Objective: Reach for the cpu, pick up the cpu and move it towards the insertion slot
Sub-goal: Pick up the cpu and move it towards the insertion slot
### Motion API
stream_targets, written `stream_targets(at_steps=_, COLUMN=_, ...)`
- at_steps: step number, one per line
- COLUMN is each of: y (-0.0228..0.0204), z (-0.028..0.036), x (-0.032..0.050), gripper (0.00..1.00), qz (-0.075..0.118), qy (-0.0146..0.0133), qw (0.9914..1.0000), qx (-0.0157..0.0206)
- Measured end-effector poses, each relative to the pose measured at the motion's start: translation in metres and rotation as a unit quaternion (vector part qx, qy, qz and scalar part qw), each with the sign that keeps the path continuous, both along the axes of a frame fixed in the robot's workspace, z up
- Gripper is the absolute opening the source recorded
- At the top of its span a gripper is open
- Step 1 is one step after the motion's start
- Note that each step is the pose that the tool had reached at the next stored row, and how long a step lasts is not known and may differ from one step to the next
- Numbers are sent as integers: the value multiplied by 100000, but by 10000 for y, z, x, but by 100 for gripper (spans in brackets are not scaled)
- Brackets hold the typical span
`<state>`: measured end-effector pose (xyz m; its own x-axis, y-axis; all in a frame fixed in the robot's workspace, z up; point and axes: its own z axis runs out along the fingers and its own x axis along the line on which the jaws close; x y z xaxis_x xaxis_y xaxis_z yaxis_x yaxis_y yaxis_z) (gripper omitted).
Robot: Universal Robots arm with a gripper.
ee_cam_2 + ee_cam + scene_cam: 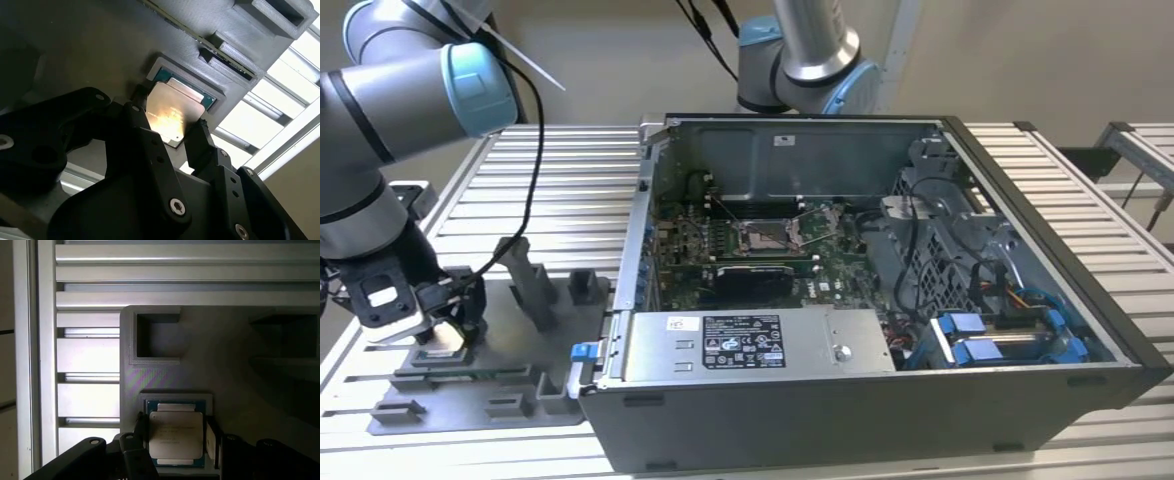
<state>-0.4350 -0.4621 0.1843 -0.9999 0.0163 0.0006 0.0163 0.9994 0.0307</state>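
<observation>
You see the cpu (pixel 176 432) as a thin square chip, pale silvery top over a green rim, seated flat in a recess of the grey fixture tray (pixel 165 380). Your tool (pixel 175 436) is closed on it, fingers (pixel 139 427) gripping two opposite edges; nothing is lifted. In the exterior view, the insertion slot (pixel 767 235) lies well apart inside the open computer case (pixel 854 420), whose near wall stands between, on the slatted tabletop (pixel 560 180).

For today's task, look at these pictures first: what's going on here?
A robot arm holds its gripper closed on the chip, which lies in its recess in the grey tray, at the exterior view's left. The chip has not been lifted. The socket is inside the open computer case, further to the exterior view's right.
</observation>
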Motion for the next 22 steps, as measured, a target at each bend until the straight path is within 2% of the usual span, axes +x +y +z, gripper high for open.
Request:
stream_targets(at_steps=7, y=1, z=3, x=1, gripper=0, qz=-3, qy=-25, qw=100000, qx=16)
stream_targets(at_steps=22, y=0, z=237, x=0, gripper=0, qz=0, qy=-4, qw=100000, qx=-201)
